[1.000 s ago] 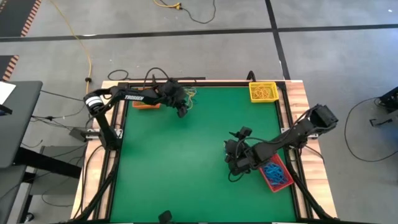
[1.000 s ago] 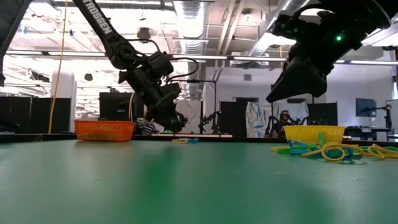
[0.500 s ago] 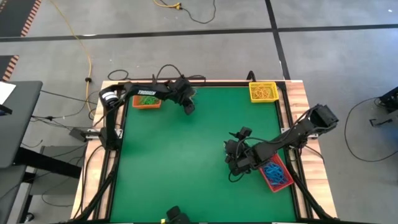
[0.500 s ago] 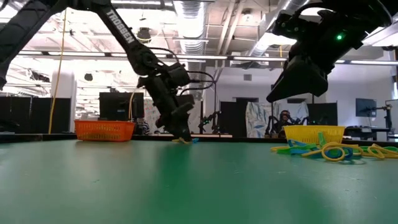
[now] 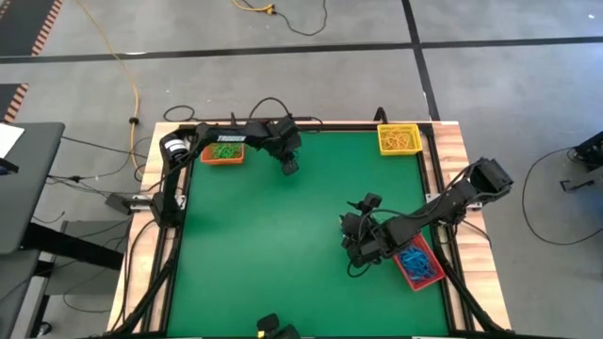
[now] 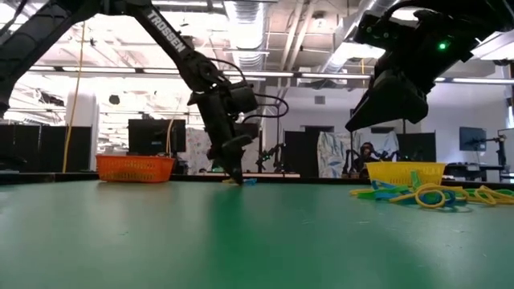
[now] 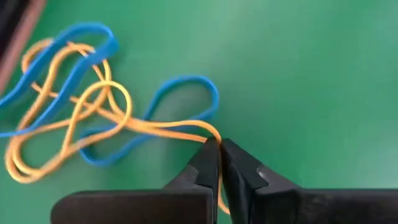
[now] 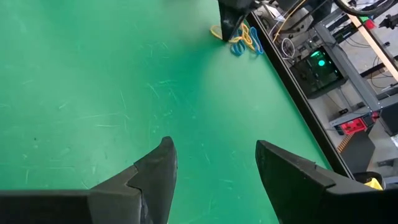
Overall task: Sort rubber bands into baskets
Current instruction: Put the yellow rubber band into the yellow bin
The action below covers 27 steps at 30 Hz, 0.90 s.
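Left pincer closed on a yellow band, tips at the green desk. Band trails off to the left of the tips into a yellow/blue tangle near the far edge. Orange basket just beside, yellow basket well apart. Right pincer open, idle beside the red basket.

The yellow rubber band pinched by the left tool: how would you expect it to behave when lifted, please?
The yellow rubber band looks thin and limp, so it will probably droop. It crosses a blue band, which may drag along. The left tool grips a single strand, so slipping seems possible.
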Motion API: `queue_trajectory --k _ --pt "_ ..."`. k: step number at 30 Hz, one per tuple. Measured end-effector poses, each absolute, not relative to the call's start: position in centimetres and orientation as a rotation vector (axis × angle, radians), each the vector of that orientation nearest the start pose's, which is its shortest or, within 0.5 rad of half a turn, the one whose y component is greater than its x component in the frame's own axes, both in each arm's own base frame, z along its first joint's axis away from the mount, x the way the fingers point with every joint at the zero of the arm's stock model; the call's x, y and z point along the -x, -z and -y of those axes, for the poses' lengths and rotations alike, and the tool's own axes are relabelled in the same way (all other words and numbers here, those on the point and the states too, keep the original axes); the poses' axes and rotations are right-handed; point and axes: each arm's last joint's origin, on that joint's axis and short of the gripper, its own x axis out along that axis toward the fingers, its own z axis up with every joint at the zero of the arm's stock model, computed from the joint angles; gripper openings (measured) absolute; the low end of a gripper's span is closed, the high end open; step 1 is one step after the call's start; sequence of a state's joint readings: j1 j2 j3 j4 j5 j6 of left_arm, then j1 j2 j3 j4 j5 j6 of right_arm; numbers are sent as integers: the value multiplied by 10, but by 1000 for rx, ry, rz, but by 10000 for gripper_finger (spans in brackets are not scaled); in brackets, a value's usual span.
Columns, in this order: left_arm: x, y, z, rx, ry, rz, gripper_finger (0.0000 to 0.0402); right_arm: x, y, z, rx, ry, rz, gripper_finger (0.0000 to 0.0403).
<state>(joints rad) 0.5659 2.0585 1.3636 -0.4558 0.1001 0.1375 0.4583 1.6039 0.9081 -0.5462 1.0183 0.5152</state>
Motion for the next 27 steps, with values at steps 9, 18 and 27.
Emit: queue_trajectory --k 9,18,27 --pt "-349 -179 -192 201 -245 -1053 0 -264 -178 -103 376 688 -753 255" --pt "-346 -244 -149 106 -117 -904 0 -271 -180 -91 355 754 -716 255" --pt "-340 -288 -103 35 28 -782 0 -300 -195 -77 402 741 -601 255"
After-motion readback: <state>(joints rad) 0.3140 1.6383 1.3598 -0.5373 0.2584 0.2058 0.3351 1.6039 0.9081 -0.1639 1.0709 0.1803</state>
